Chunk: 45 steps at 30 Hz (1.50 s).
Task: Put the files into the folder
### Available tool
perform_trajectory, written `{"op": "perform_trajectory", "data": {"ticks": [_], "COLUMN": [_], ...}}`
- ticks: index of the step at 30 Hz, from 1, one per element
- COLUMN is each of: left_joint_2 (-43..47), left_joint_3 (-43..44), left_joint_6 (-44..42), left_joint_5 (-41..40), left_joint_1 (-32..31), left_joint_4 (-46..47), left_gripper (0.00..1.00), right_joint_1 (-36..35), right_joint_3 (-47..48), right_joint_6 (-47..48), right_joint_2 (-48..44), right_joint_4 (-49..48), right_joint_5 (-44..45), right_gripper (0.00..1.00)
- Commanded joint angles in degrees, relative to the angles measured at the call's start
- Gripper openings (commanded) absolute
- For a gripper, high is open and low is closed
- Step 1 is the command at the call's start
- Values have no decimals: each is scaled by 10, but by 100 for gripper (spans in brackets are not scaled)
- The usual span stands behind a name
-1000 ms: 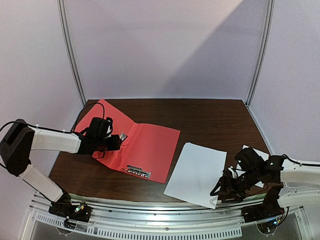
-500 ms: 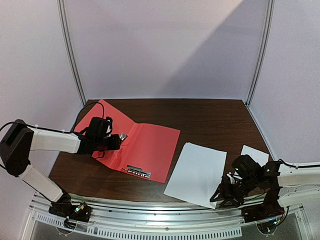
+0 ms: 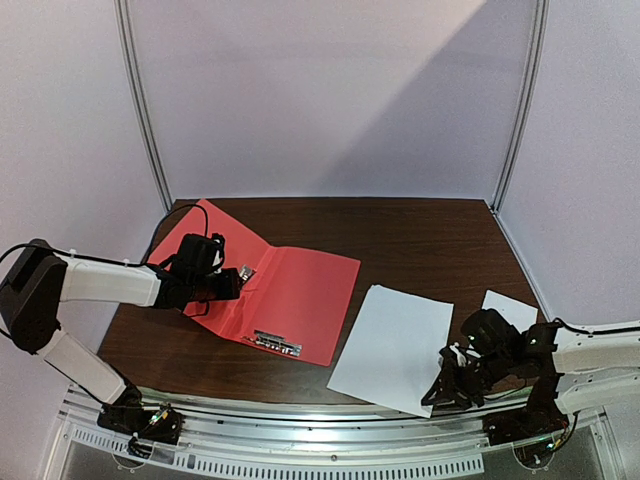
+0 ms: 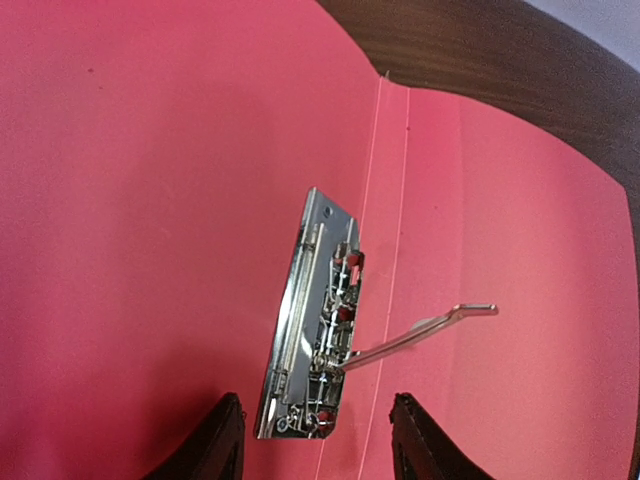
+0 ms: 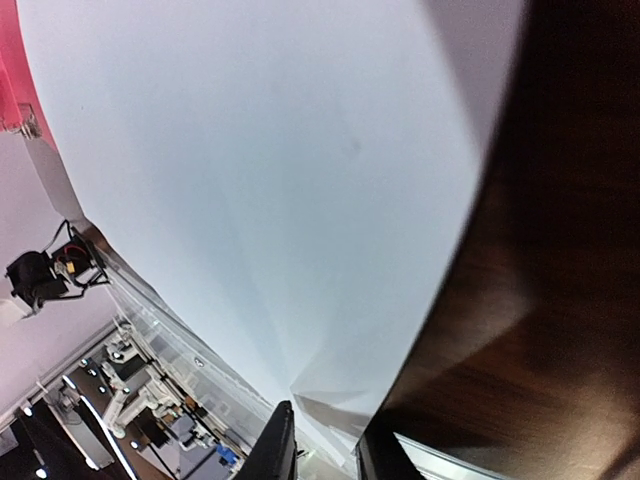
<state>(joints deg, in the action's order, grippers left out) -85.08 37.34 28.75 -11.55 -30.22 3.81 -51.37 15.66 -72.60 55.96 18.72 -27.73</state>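
Observation:
The red folder (image 3: 300,295) lies open at the table's left, its left half tilted up. My left gripper (image 3: 228,285) hovers over the fold, open, its fingers either side of a metal clip (image 4: 320,320) on the red folder (image 4: 150,200) without gripping it. The large white sheet (image 3: 392,345) lies right of the folder. My right gripper (image 3: 437,392) is at its near right corner. In the right wrist view the gripper (image 5: 325,445) is closing on that corner of the large sheet (image 5: 250,180), which is creased and lifted. The small sheet (image 3: 510,305) lies at the far right.
A second metal clip (image 3: 275,343) sits at the folder's near edge. The dark wood table (image 3: 420,240) ends just short of the large sheet's near corner. White walls close in the back and sides.
The right gripper has narrowed onto the large sheet's near right corner and its arm has drawn slightly nearer, uncovering the small sheet. The left arm has not moved.

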Motion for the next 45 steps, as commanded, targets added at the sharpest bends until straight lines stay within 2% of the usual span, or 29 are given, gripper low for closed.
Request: {"op": "perform_trajectory", "data": {"ticks": [1,5,9,14,17,24,27,32,35,37,40,45], "left_joint_2": [8,10,11,13,16,20,21,24,27,27,29,36], "left_joint_3": [-10,-10,-12,-12,-14,-19,-17,-11,-12,-12,-8,-5], "left_joint_6": [0,1,1,1,1,5,6,9,10,12,13,8], "left_joint_5": [1,0,0,3,2,6,6,3,1,0,-2,-10], "left_joint_1": [-5,-5,-5,-5,-5,-7,-9,-15,-17,-18,-19,-19], "left_joint_4": [2,1,2,1,0,0,-3,-14,-16,-19,-26,-36], "left_gripper": [50,50,50,50,50,50,50,50,50,50,50,50], "right_joint_1": [0,0,0,2,15,75,98,104,105,104,89,27], "right_joint_3": [14,27,69,183,240,319,415,575,638,671,727,696], "right_joint_6": [13,20,50,133,169,208,234,291,322,337,356,436], "right_joint_2": [5,5,8,36,57,109,169,280,336,382,456,500], "right_joint_4": [-31,-21,30,146,177,101,81,55,-11,-51,-41,-21], "right_joint_5": [32,32,50,116,159,193,220,313,287,216,139,63], "right_gripper": [16,1,0,0,0,0,0,0,0,0,0,0]}}
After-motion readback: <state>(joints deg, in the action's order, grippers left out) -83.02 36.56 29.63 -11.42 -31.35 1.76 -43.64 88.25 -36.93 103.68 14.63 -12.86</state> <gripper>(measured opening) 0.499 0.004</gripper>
